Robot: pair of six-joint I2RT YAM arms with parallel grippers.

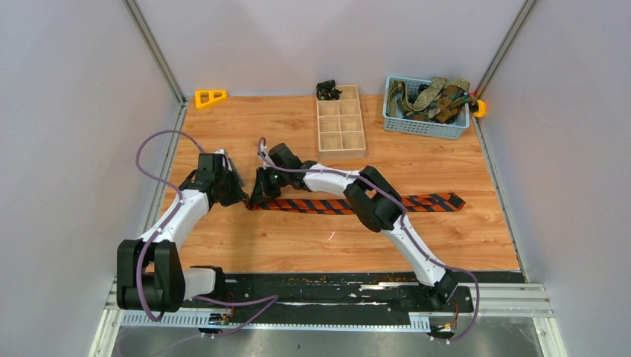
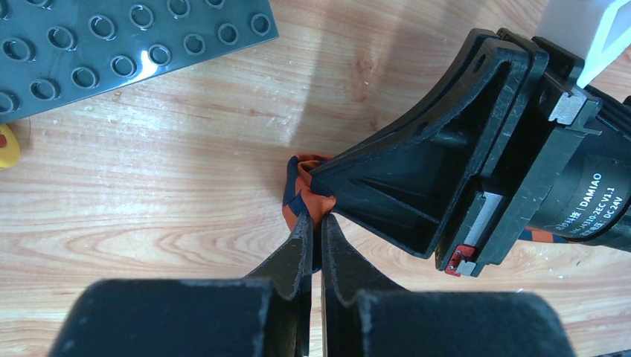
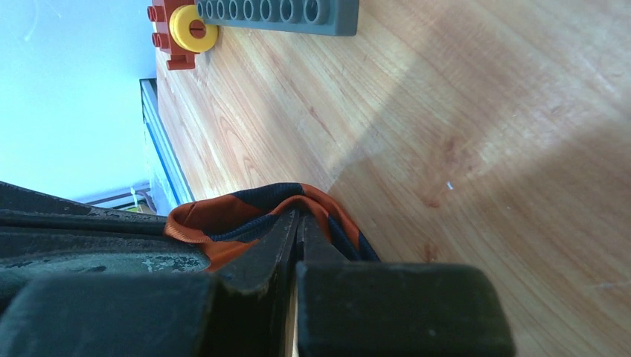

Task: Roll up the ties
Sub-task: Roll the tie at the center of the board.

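An orange and navy striped tie (image 1: 431, 201) lies flat across the middle of the table, wide end to the right. Its narrow left end (image 2: 299, 187) is bunched into a small fold where both grippers meet. My left gripper (image 1: 242, 196) (image 2: 315, 219) comes in from the left and is shut on that fold. My right gripper (image 1: 259, 198) (image 3: 299, 216) faces it, shut, with the tie (image 3: 223, 217) wrapped over its fingertips. Its black body (image 2: 446, 171) fills the right of the left wrist view. More ties (image 1: 435, 97), olive and brown, are heaped in a blue basket (image 1: 424, 126).
A wooden compartment box (image 1: 341, 141) stands at the back centre with a dark bundle (image 1: 326, 90) on its back left corner. An orange triangle (image 1: 210, 97) lies at the back left. A grey studded plate (image 2: 111, 44) (image 3: 283, 13) and a red and yellow piece (image 3: 186, 30) show in the wrist views.
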